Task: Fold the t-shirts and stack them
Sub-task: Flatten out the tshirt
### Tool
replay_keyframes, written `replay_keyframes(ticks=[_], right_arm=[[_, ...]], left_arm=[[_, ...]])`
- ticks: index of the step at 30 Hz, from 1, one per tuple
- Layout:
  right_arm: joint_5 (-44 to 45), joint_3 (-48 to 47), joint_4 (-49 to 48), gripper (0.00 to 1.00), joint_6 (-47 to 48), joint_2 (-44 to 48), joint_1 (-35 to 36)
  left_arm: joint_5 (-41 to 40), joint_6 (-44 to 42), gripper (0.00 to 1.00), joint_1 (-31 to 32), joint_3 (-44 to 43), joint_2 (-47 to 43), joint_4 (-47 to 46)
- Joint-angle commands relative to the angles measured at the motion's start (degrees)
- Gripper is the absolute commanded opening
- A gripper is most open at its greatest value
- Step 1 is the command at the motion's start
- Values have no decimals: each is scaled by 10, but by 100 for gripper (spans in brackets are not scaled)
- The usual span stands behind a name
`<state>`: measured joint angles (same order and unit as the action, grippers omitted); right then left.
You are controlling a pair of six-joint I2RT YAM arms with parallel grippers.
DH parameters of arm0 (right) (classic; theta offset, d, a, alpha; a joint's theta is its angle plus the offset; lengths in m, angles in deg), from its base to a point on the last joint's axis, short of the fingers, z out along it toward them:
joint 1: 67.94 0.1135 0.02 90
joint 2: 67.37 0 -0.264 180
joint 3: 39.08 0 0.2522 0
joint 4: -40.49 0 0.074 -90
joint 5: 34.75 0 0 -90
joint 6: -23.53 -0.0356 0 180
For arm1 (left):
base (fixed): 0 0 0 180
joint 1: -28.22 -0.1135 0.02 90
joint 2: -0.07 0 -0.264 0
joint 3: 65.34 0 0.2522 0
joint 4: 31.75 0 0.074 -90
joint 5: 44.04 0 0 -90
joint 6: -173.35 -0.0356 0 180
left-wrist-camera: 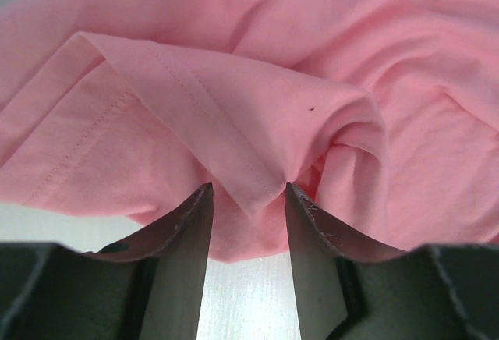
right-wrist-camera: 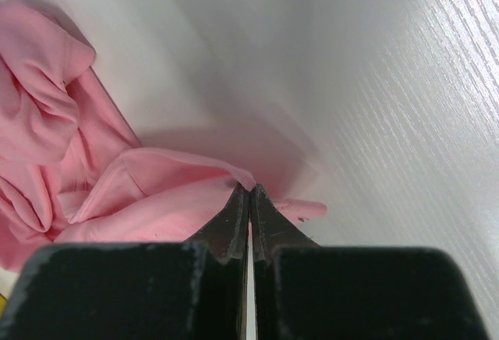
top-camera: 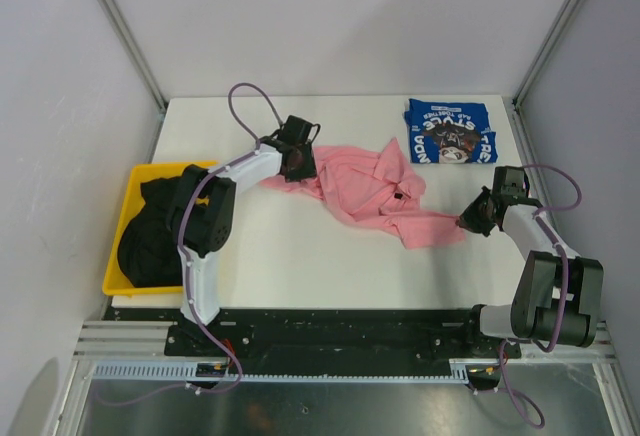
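Spreading, we judged, was the step in hand. From above, the plain pink short-sleeved cloth t-shirt [top-camera: 370, 191] lay crumpled on the white surface [top-camera: 300, 256] between left tool [top-camera: 298, 163] and right tool [top-camera: 467, 222]. A folded royal-blue t-shirt [top-camera: 450, 132] sat far right, and the yellow plastic bin [top-camera: 133, 191] held black t-shirts [top-camera: 150, 241]. At the left wrist, jaws stood apart, straddling a hem fold. At the right wrist, jaws pressed together pinched a pink edge. Next, we reckoned, the left tool must clamp and both pull apart.

Robot lab cell: white table [top-camera: 300, 256], aluminium-framed grey panels [top-camera: 350, 26].
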<state>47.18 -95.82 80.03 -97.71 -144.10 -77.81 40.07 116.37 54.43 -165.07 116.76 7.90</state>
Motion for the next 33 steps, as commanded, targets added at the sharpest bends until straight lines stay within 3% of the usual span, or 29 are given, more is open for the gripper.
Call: replay_keyframes(ticks=[1,16,19,25,33], right_arm=[[-1,0,-9,0,9,-2,-3],[-3,0,-10,0,7,3,-5],[-4,0,-10,0,7,3,-6],[-6,0,-13,0,7,4,-7],[-12,-2,-24,0,10,3,-28]], left_arm=[[0,8,47,-3,-20,-5,-9],[20,8,40,-3,-59,34,-8],[18,8,31,-3,-59,36,-8],[0,11,4,-4,-55,7,-8],[-33,12,0,-18,-2,-106,-7]])
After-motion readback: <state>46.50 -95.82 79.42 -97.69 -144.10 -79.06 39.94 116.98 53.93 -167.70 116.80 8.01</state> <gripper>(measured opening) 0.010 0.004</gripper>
